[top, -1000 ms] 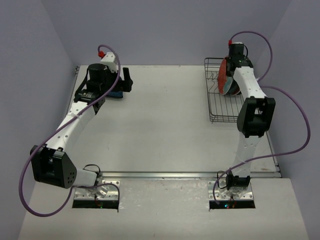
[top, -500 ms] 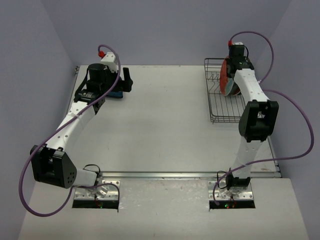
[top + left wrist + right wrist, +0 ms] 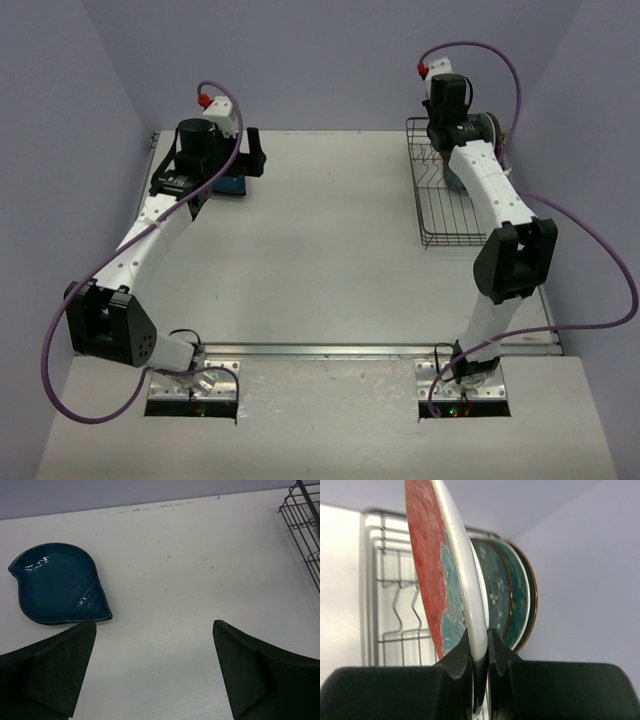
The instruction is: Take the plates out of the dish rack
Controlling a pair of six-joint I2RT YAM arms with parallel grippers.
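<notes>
Lavender walls (image 3: 300,60) close in a white table (image 3: 320,230), with the wire rack (image 3: 445,205) at its far right corner, close to the right wall. My right gripper (image 3: 479,645) is pinched almost closed on the rim of the red plate (image 3: 427,570), a thin sliver of edge between the two fingers. That plate stands on edge, its flat plane in line with the fingers, red and blue-patterned face to one side and white back to the other. The patterned face looks away from the teal plates (image 3: 512,600), which stand upright in the rack just beside it, a narrow gap between. I cannot tell whether the red plate's lower edge is clear of the wires. I judge the coming move turns on that plane: draw the plate up along its own edge, not sideways toward the teal ones, then carry it left — the middle of the table is where the open room lies. The right arm is plainly the nearer one. My left gripper (image 3: 154,630) hangs with fingers spread wide and holding nothing, well apart at the far left, near a blue plate (image 3: 55,582) lying flat on the table.
</notes>
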